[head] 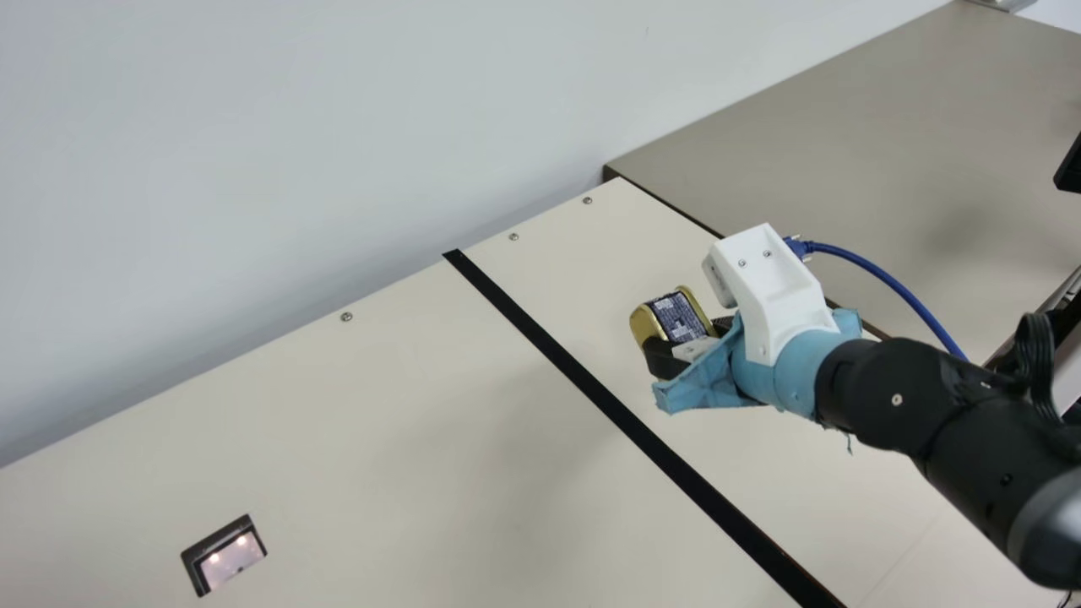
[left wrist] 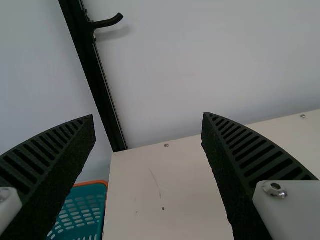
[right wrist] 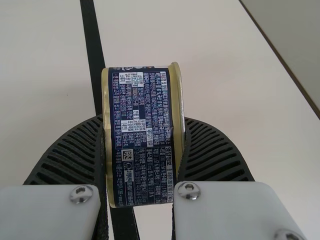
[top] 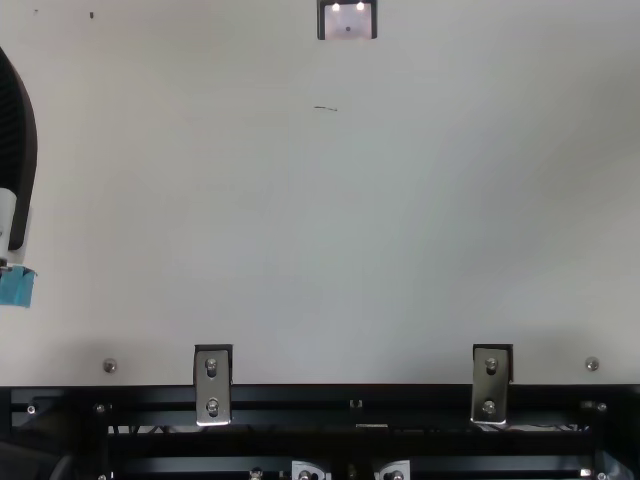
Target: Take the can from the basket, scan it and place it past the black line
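Basket (left wrist: 98, 183): left wrist view. Left gripper (top: 17, 150): jaws wide. Main view: right gripper (head: 681, 336), jaws round can (head: 678, 314).

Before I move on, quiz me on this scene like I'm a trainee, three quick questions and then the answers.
1. True or false: the left gripper is open.
2. Fill in: the teal basket has a rim coloured ____.
3. What does the right gripper hold?
A) the teal basket
B) nothing
C) the can

Key: 1 true; 2 orange; 3 C.
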